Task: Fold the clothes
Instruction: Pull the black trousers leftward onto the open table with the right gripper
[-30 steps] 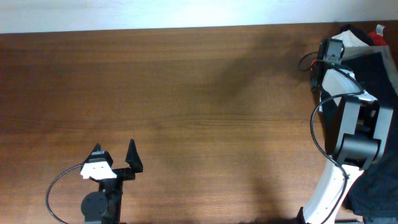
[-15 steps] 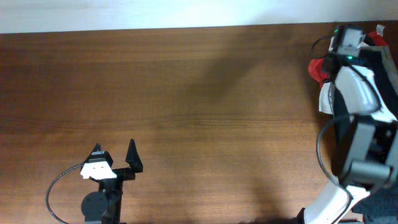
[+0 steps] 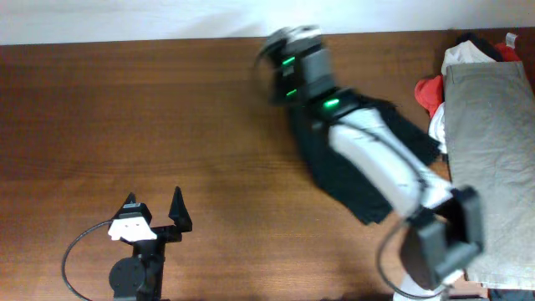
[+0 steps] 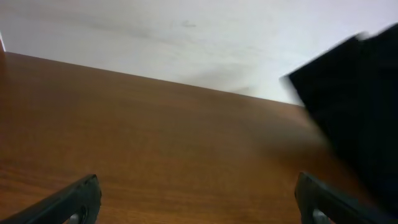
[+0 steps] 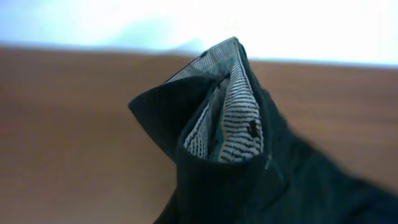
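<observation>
The clothes lie at the table's right end, where a large grey-beige garment (image 3: pixel 489 150) rests beside a red piece (image 3: pixel 428 90) and a white piece (image 3: pixel 464 57). A black trouser-like garment (image 3: pixel 359 180) stretches from that pile toward the middle, under my right arm. My right gripper (image 3: pixel 288 40), blurred near the far edge, is shut on the black garment. In the right wrist view its bunched waistband with striped lining (image 5: pixel 236 124) hides my fingers. My left gripper (image 3: pixel 154 196) stands open and empty at the front left, and the black garment (image 4: pixel 360 99) shows at the right of its view.
The brown wooden table (image 3: pixel 125 109) ends at a white wall along its far edge. My right arm (image 3: pixel 376 159) lies diagonally over the right half. A black cable (image 3: pixel 71 259) loops beside the left arm's base.
My right gripper closed at the pile, then swung left toward the far middle, pulling the black garment out onto the table. The grey-beige garment is now uncovered. The left arm has not moved.
</observation>
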{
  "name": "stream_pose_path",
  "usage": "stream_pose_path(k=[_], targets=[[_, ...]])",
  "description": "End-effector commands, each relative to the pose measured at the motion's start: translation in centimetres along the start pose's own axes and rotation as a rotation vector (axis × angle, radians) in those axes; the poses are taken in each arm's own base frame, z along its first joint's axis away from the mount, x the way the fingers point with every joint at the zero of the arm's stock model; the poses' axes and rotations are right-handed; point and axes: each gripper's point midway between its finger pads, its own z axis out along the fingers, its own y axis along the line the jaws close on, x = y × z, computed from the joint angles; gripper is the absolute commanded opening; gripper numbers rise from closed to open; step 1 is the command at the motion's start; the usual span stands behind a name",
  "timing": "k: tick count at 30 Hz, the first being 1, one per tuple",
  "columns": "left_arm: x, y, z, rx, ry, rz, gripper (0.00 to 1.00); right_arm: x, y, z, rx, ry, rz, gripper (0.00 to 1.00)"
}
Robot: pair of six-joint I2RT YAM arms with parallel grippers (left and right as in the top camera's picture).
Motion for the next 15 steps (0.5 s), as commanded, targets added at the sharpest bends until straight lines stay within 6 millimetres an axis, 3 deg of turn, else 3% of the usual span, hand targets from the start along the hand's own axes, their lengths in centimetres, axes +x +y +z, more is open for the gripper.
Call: stream_pose_path(k=[1, 2, 4, 5, 7, 8, 9, 10, 11, 14, 15], targets=[[0.2, 0.1, 0.0, 0.001, 0.001, 0.016, 0.99, 5.8, 10.9, 1.6, -0.231, 0.107, 0.032, 0.04], [0.2, 0.1, 0.0, 0.001, 0.001, 0.016, 0.99, 8.3, 14.7, 1.3, -0.292, 0.141, 0.006, 0.04], [0.2, 0.1, 0.0, 0.001, 0.001, 0.016, 0.99, 10.0, 20.0, -0.7, -0.384, 0.132, -0.046, 0.04], [0.2, 0.1, 0.0, 0.001, 0.001, 0.016, 0.99, 10.2, 21.7, -1.5, -0.417, 0.122, -0.052, 0.04], [0.2, 0.1, 0.0, 0.001, 0.001, 0.016, 0.99, 10.6, 23.1, -2.3, -0.443, 0.121, -0.052, 0.05], [0.2, 0.1, 0.0, 0.001, 0.001, 0.016, 0.99, 10.6, 23.2, -2.4, -0.445, 0.12, -0.052, 0.16], [0.2, 0.1, 0.0, 0.001, 0.001, 0.016, 0.99, 10.4, 23.2, -2.4, -0.445, 0.118, -0.052, 0.17], [0.2, 0.1, 0.0, 0.001, 0.001, 0.016, 0.99, 9.2, 23.0, -2.8, -0.448, 0.086, -0.088, 0.48], [0.2, 0.1, 0.0, 0.001, 0.001, 0.016, 0.99, 7.6, 21.9, -3.1, -0.418, 0.053, -0.117, 0.57], [0.2, 0.1, 0.0, 0.001, 0.001, 0.016, 0.99, 0.8, 14.9, -4.5, -0.247, 0.028, -0.05, 0.94], [0.2, 0.1, 0.0, 0.002, 0.001, 0.016, 0.99, -0.7, 12.1, -5.0, -0.197, 0.039, -0.025, 0.96]])
